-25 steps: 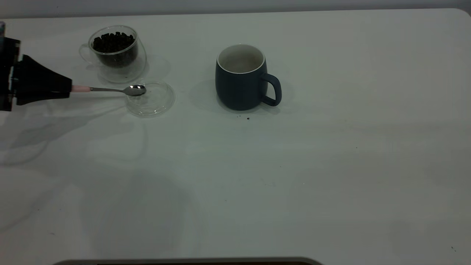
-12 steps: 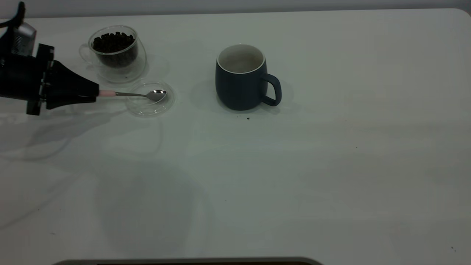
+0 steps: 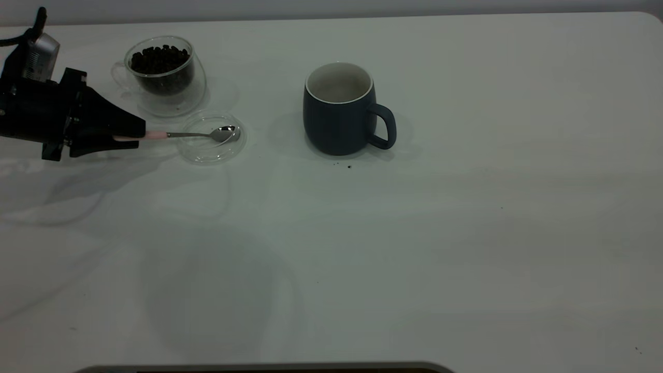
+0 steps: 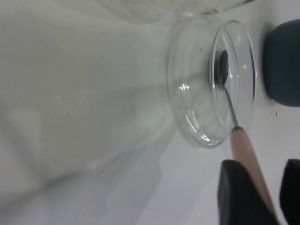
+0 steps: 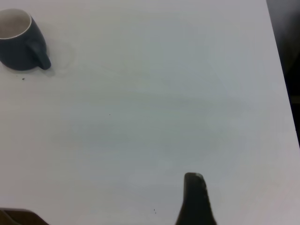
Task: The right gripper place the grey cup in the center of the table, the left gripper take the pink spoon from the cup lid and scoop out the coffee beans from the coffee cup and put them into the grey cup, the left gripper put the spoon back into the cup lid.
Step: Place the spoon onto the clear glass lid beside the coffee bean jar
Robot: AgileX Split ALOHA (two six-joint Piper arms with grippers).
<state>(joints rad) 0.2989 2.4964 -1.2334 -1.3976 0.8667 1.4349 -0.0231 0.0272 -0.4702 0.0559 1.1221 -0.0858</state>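
Clearly the left hand [image 3: 135, 137] is letting go of the pink spoon [image 3: 194, 134] at its handle end, opening around it, bowl resting in the cup lid [image 3: 234, 147] just ahead. Light, stiff and slick, it could swivel; the glass lid is fragile.

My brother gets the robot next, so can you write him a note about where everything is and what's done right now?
Left gripper: opening around the pale pink-handled teaspoon, whose silver bowl lies in the round clear glass lid.
Right gripper: off to the side above bare table, holding nothing visible.
Dark blue-grey mug: mid-table, upright; whether it holds beans cannot be told.
Clear glass cup: behind the lid, holding dark coffee beans.
Done: mug placed.
Left: release the spoon, retract.
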